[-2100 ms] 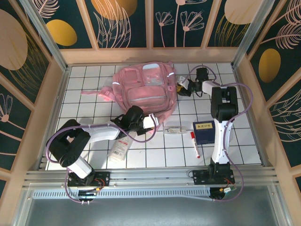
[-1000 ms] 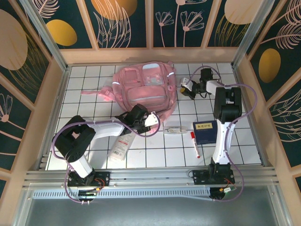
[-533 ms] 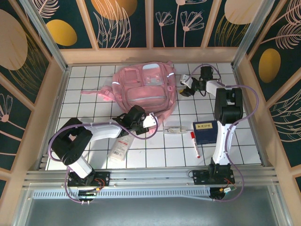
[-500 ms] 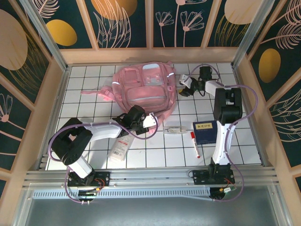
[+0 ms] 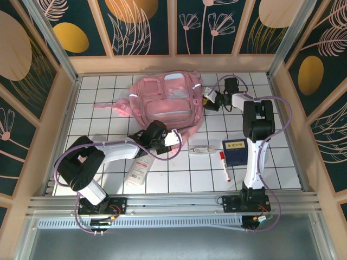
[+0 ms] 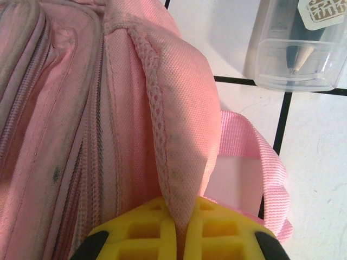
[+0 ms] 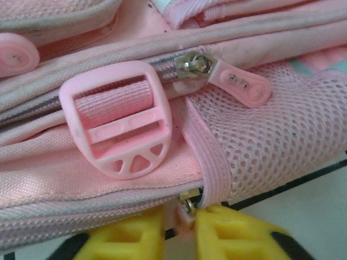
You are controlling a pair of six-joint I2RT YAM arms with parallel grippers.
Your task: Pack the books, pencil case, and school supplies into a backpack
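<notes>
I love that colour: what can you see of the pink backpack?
The backpack is soft pink fabric with several zip pockets, pale reflective strips, a mesh pocket, a plastic buckle and straps. It lies flat on the white tiled table, front up. The left arm's jaws pinch a fold at its near edge; the right arm's jaws close on a zip pull at its right side.

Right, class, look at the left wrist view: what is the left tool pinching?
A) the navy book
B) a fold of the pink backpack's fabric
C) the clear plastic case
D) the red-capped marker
B: the left tool is shut on a ridge of the pink backpack, while the book and marker lie apart on the table.
</notes>
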